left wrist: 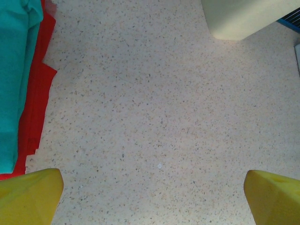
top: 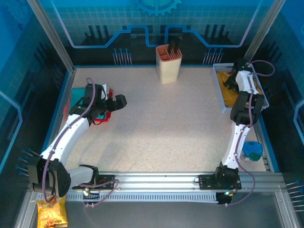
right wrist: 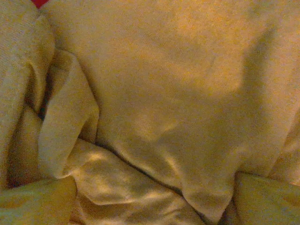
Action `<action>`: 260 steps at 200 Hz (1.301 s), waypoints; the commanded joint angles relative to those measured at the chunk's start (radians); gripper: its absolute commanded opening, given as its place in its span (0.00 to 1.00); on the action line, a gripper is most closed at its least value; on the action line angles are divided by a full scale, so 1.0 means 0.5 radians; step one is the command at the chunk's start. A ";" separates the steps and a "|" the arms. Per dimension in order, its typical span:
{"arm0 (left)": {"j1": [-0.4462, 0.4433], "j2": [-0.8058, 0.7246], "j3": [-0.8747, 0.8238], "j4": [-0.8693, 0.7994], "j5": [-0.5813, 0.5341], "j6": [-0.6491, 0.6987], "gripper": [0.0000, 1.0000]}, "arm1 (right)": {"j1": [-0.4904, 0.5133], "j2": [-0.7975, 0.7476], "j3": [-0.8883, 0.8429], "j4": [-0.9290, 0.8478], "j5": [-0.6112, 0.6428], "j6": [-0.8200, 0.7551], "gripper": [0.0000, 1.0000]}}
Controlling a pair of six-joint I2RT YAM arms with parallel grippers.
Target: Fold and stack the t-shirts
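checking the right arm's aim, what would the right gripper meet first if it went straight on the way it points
The yellow shirt, bunched in the basket. It lies straight ahead of the right gripper, between its open fingers, and looks very close; depth is unclear.

Left wrist view: the fingers point(left wrist: 33, 194) of the left tool point(left wrist: 154, 190) are cut off by the bottom edge. Left of the tool, the teal t-shirt point(left wrist: 14, 70) and the red t-shirt point(left wrist: 40, 93) under it run out of frame. Ahead and to the right, the cream holder point(left wrist: 248, 16) is cropped to its base.

Right wrist view: the mustard t-shirt point(right wrist: 178, 93) under the right tool point(right wrist: 152, 201) extends past every edge. The tool's fingers point(right wrist: 33, 201) are dim and cropped, so contact with the cloth cannot be determined. A red scrap point(right wrist: 40, 2) ahead-left is too small to identify.
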 commanded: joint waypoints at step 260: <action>-0.019 0.171 -0.030 0.298 0.365 -0.099 0.99 | 1.381 -2.182 -1.616 0.917 -0.023 -0.284 0.00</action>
